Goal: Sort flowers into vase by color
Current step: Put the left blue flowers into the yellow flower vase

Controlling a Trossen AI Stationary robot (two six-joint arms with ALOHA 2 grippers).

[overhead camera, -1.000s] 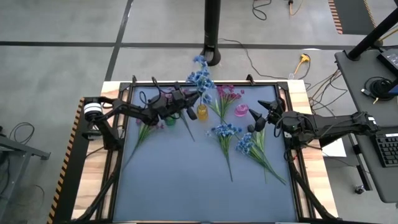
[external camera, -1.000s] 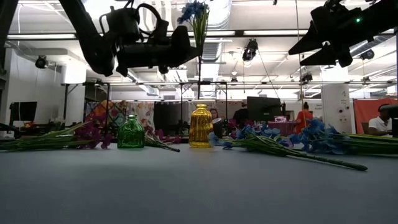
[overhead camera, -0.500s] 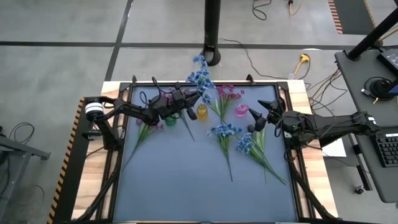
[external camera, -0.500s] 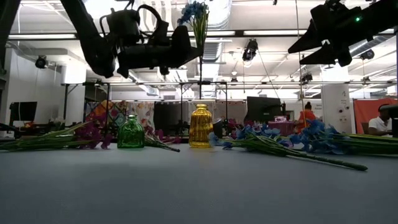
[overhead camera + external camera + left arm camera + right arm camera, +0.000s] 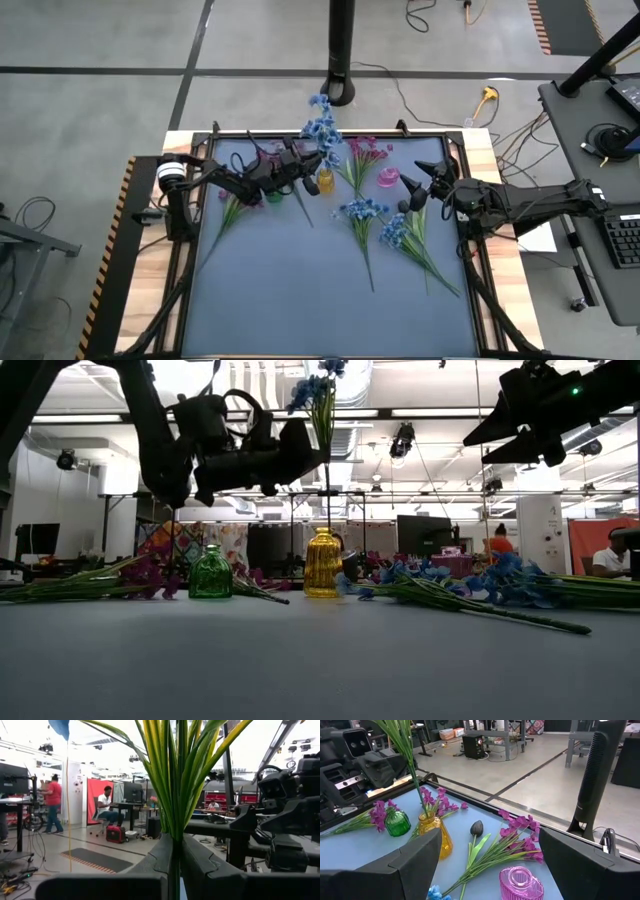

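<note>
I read the bench top [image 5: 300,300] as flat slate blue, framed in black rail over pale wood. Yellow ribbed glass vase [image 5: 323,563], amber-gold. Green ribbed glass vase [image 5: 210,573], bottle green. Pink glass vase [image 5: 521,882], bright magenta. Blue-clustered sprig on a green stem [image 5: 321,127], cobalt heads. Magenta-pink sprigs with green leaves [image 5: 516,834] near the far edge. Dark purple tulip-like bud [image 5: 477,828], almost black. Both arms matte black.

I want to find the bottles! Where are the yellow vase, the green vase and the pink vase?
Yellow vase [image 5: 323,563], low view, on its ribbed belly.
Green vase [image 5: 210,574], low view, on its body's middle.
Pink vase [image 5: 521,883], right wrist view, on its rim.
</note>
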